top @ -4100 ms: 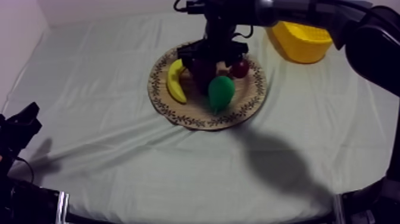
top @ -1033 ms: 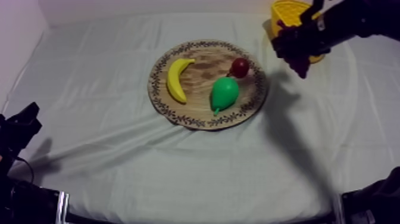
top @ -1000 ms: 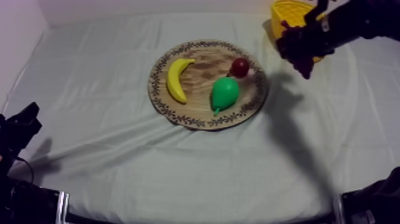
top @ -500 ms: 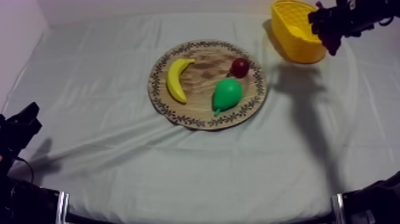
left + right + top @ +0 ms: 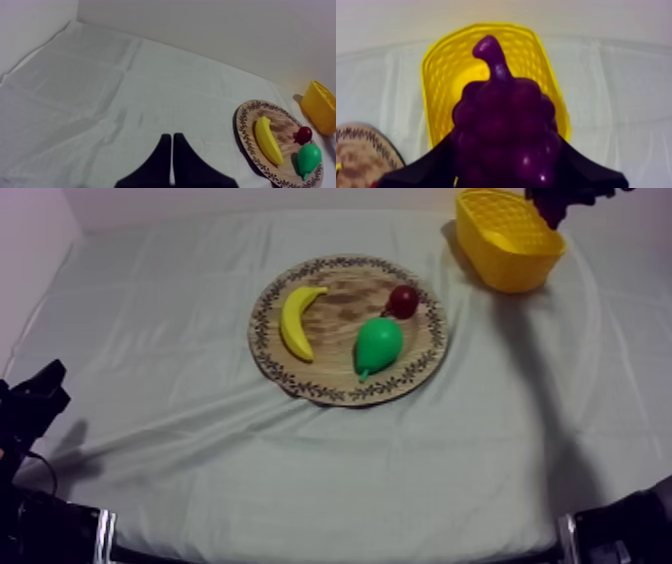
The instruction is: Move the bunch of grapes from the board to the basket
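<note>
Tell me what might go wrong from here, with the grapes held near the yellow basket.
1. The right gripper is shut on the purple bunch of grapes, which in the top view hangs by the far right rim of the yellow perforated basket, not over its middle. Released here, it may strike the rim and roll onto the grey-white cloth.
2. Lowering could nudge the basket, which looks light, and shift or tip it.

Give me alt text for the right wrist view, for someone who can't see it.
The right end effector is shut on the purple bunch of grapes, with the yellow basket beyond it on the grey-white cloth. The wooden board lies beside the basket.
</note>
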Robot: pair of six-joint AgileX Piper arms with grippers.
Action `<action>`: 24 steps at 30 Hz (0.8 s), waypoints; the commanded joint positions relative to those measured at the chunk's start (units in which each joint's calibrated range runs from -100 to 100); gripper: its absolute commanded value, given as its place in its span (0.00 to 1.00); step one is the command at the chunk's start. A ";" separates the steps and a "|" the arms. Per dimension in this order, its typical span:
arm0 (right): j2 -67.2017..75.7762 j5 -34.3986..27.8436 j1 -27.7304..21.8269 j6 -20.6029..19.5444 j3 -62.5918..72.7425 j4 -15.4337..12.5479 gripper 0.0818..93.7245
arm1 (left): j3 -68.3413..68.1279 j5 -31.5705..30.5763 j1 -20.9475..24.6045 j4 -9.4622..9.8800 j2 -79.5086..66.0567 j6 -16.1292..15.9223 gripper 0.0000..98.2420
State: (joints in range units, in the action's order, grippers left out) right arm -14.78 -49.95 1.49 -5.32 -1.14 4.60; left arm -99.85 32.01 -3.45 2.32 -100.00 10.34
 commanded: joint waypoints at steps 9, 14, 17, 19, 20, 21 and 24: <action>-17.54 -1.18 -0.31 -0.24 18.98 0.63 0.28 | -0.03 0.00 0.01 0.00 0.00 -0.01 0.00; -23.09 -1.16 -0.76 -0.23 21.60 0.82 0.28 | -0.03 0.00 0.01 0.00 0.00 -0.01 0.00; -24.60 -0.61 -0.89 -0.17 21.29 0.95 0.27 | -0.03 0.00 0.01 0.00 0.00 -0.01 0.00; -25.04 -0.08 -0.92 -0.08 20.51 0.96 0.27 | -0.03 0.00 0.01 0.00 0.00 -0.01 0.00; -25.14 0.22 -0.93 -0.03 19.99 0.98 0.27 | -0.03 0.00 0.01 0.00 0.00 -0.01 0.00; -25.16 0.52 -0.91 -0.02 19.45 1.06 0.27 | -0.03 0.00 0.01 0.00 0.00 -0.01 0.00; -25.02 1.09 -0.84 -0.05 18.16 1.29 0.27 | -0.03 0.00 0.01 0.00 0.00 -0.01 0.00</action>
State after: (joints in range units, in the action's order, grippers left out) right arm -39.88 -48.58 0.59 -5.40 17.40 5.79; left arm -99.85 32.01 -3.45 2.32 -100.00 10.34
